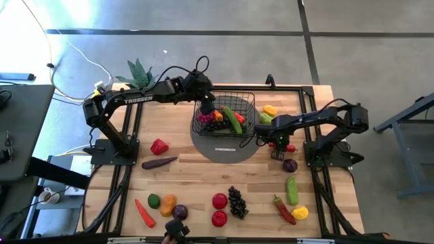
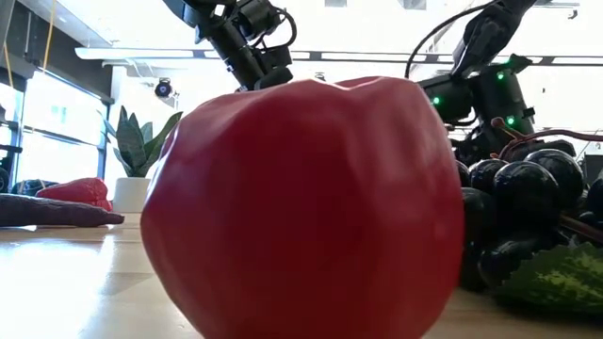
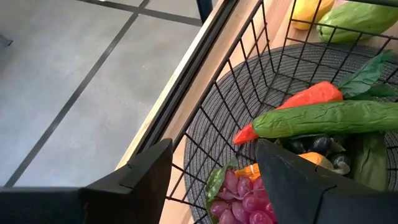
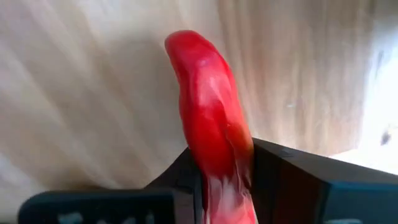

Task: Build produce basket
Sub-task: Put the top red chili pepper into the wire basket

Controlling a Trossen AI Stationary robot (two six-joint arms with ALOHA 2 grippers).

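The black wire basket (image 1: 251,98) stands on a grey round mat (image 1: 224,150) at the table's far middle. It holds a cucumber (image 3: 323,118), a carrot (image 3: 311,96), pink grapes (image 3: 239,199) and other produce. My left gripper (image 1: 207,108) hangs open over the basket's left wall (image 3: 249,74), one finger outside it and one over the produce inside. I cannot tell whether it touches the wire. Right of the basket my right gripper (image 1: 278,144) points down, shut on a long red pepper (image 4: 202,106). My right gripper pinches the long red pepper between its two fingers (image 4: 273,174), holding the two sides of its body (image 4: 227,162). The fingers come from above, pointing down, and lie across the pepper. One end (image 4: 186,40) sticks out past the fingers, low over the wooden table.
Loose produce lies over the table: red pepper (image 1: 159,146), eggplant (image 1: 159,163), carrot (image 1: 144,212), apples (image 1: 220,200), dark grapes (image 1: 237,202), cucumber (image 1: 292,190), yellow pepper (image 1: 270,110). A potted plant (image 1: 139,73) stands far left. A red apple (image 2: 301,198) fills the low view.
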